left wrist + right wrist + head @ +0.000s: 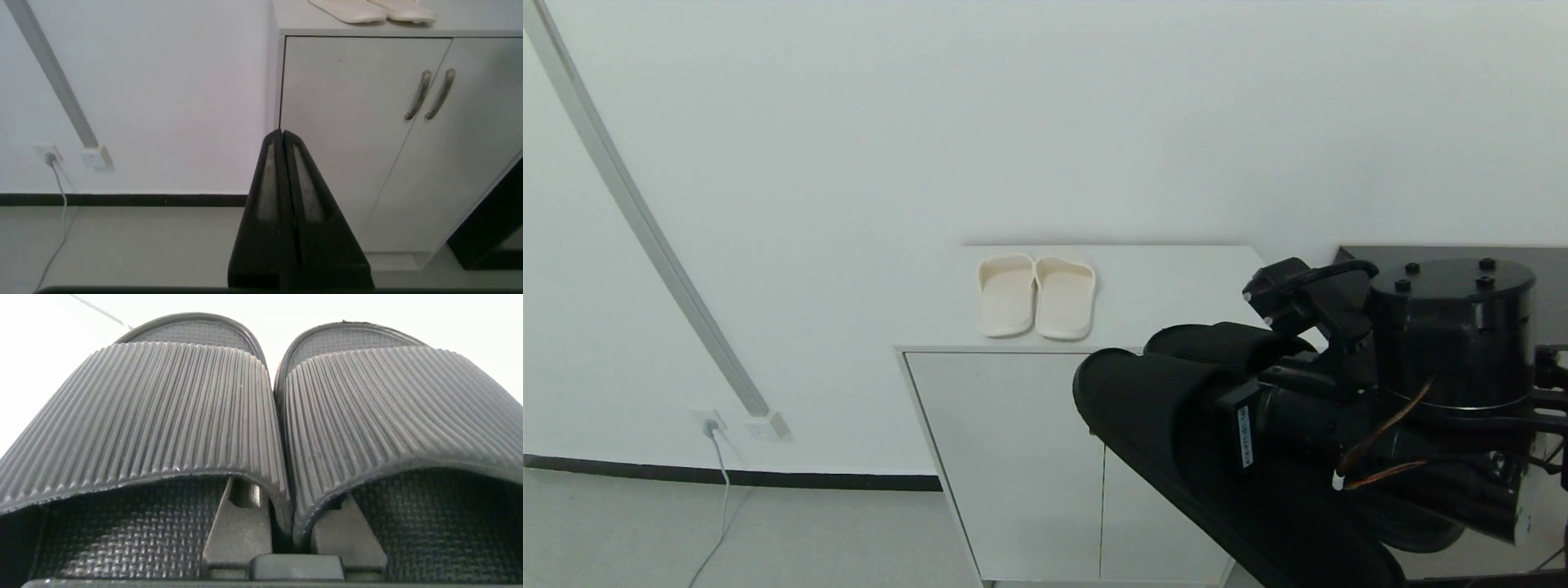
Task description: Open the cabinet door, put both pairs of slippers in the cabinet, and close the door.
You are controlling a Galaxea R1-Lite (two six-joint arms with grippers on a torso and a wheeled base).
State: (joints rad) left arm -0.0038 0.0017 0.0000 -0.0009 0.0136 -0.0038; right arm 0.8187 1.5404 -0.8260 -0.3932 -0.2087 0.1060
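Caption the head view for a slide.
Right gripper holds black slippers before the closed cabinet; cream slippers sit on top.

Wall: plain white wall, filling the upper frame.
Conduit: grey cable channel slanting from upper left to a small junction box, lower left.
Socket: wall outlet beside it, grey cord hanging down.
Skirting: black baseboard.
Floor: pale grey floor, bottom left.

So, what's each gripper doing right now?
Left gripper: closed, holding nothing.
Right gripper: closed on the black slippers.
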